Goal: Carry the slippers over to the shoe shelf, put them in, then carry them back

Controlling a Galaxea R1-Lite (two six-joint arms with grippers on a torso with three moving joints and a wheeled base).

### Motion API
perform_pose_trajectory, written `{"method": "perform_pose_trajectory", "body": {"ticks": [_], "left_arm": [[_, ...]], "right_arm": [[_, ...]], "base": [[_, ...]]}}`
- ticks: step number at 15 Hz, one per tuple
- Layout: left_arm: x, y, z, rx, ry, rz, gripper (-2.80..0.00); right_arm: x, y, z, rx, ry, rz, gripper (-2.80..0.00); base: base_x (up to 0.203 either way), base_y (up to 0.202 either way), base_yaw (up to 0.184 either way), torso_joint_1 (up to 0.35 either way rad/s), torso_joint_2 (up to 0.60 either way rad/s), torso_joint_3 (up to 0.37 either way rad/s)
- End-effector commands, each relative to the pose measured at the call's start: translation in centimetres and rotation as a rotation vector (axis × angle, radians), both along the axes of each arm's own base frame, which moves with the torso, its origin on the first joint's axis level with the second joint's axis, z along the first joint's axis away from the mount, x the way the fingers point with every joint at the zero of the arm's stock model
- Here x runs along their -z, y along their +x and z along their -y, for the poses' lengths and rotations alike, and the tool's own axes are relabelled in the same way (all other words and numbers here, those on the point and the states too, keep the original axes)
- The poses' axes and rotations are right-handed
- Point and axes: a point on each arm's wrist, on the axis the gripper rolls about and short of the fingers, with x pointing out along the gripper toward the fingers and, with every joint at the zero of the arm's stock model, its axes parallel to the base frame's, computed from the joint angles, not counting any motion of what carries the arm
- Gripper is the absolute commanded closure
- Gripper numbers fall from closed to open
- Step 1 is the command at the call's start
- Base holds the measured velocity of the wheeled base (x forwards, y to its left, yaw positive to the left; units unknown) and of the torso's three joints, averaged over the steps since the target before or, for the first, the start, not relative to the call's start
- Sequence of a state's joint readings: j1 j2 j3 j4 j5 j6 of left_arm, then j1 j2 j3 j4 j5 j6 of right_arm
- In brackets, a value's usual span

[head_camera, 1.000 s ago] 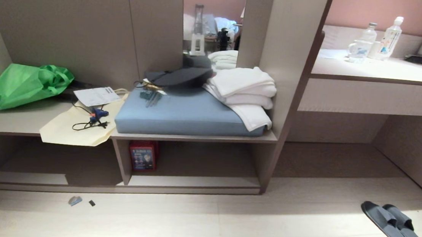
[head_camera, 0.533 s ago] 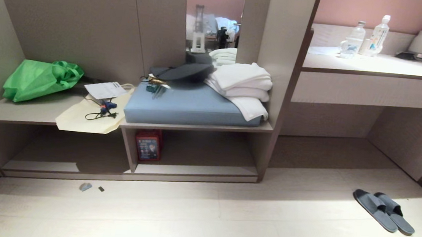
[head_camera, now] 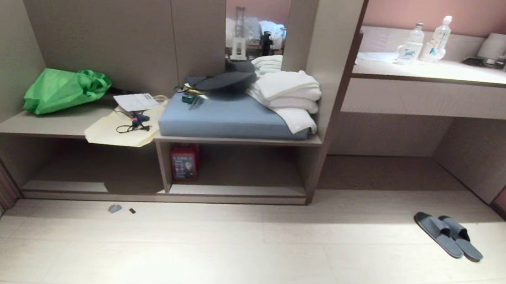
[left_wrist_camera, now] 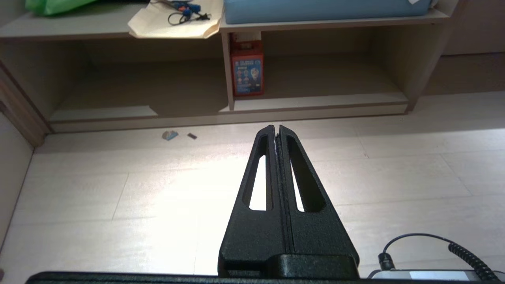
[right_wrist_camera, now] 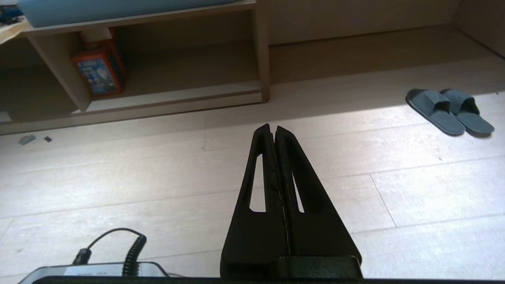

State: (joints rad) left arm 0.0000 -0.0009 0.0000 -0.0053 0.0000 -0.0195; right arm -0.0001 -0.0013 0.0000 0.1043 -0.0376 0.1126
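slippers [head_camera: 448, 235] are found side by side, touching, flat on the pale plank floor [head_camera: 242, 260], well to the right of the shoe shelf [head_camera: 236, 172] and in front of the open recess under the desk [head_camera: 442, 74]. nothing is gripped by either tool.

the room is fitted with grey-beige laminate joinery against a pink wall. the shoe shelf is a low cubby under a blue-grey seat cushion [head_camera: 229, 121]; a red box [head_camera: 184, 162] is stood upright at its left end, against the divider. on the cushion, folded white towels [head_camera: 289, 97] are stacked at the right and a dark hat [head_camera: 221, 80] is laid behind. to the left, a longer bench top carries a green bag [head_camera: 65, 91], a sheet of paper [head_camera: 136, 102] and a cream tote [head_camera: 119, 128] with a cable on it. two small scraps [head_camera: 119, 209] are seen on the floor before the longer cubby. bottles [head_camera: 426, 40] and a kettle [head_camera: 497, 46] are stood on the desk.

neither arm is seen from the head. in the left wrist view the left tool [left_wrist_camera: 276, 128] is shown with fingers pressed together, held above the floor and aimed toward the shelf front; the slippers are not seen there. in the right wrist view the right tool [right_wrist_camera: 272, 127] is likewise pressed together over bare floor, with the slippers seen well apart from it.
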Motion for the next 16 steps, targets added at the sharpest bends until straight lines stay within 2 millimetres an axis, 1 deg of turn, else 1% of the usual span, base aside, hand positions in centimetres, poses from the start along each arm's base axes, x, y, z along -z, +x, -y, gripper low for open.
{"method": "perform_pose_trajectory", "body": {"ticks": [1, 16], "left_arm": [[0.02, 0.0, -0.01, 0.001, 0.0, -0.002, 0.0], [0.02, -0.01, -0.01, 0.0, 0.0, -0.002, 0.0]], "right_arm": [[0.0, 0.0, -0.01, 0.004, -0.002, 0.0, 0.0], [0.03, 0.01, -0.01, 0.005, 0.013, 0.001, 0.0]], "base": [[-0.213, 0.0, 0.001, 0.004, 0.0, -0.001], [-0.195, 0.0, 0.001, 0.003, 0.0, 0.002]]}}
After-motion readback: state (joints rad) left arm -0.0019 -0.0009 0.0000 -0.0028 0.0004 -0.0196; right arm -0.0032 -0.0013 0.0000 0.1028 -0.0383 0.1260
